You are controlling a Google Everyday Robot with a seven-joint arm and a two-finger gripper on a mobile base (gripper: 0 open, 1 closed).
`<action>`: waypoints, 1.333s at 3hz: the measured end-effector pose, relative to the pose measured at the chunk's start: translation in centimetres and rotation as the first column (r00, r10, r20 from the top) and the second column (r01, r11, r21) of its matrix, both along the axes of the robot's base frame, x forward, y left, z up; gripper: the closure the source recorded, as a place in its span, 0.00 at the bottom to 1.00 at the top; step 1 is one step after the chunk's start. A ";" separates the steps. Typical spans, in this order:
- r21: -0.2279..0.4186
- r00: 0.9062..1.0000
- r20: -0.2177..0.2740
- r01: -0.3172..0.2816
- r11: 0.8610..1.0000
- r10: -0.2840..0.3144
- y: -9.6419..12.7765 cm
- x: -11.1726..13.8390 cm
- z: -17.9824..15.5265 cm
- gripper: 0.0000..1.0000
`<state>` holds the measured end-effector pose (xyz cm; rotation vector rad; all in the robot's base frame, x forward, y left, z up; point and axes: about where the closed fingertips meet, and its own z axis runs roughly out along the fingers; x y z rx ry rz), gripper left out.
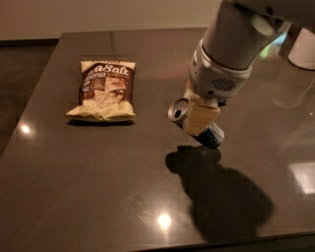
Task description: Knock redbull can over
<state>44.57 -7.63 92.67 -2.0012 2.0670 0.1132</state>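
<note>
Dark glossy table (98, 187) with bright light spots (164, 220) — pale wall (98, 15) behind, darker floor (19, 83) at left.

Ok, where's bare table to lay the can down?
Bare table runs along the near edge, left of the shadow, and between the chip bag and the tool releasing the tilted redbull can. Crowded at right centre, under the arm.

The worktop (98, 187) was dark, polished and glossy, mirroring the lights. The redbull can (211, 136) showed shiny metal, silver on top, blue on the body. It was being released by the end effector (199, 120) over the worktop's middle, whose cream pad looked matt below the smooth white plastic arm shell (231, 44). The snack bag (105, 91) was crinkled, faintly glossy film.
</note>
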 end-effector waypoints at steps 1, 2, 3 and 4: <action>-0.046 1.000 -0.014 -0.008 0.999 0.007 -0.3 0.4 -0.9 0.37; -0.084 0.999 -0.037 -0.015 0.996 0.011 -0.7 0.5 -2.0 0.13; -0.107 0.998 -0.060 -0.023 0.994 0.017 -1.2 0.3 -3.1 0.00; -0.108 0.998 -0.061 -0.024 0.994 0.017 -1.2 0.3 -3.1 0.00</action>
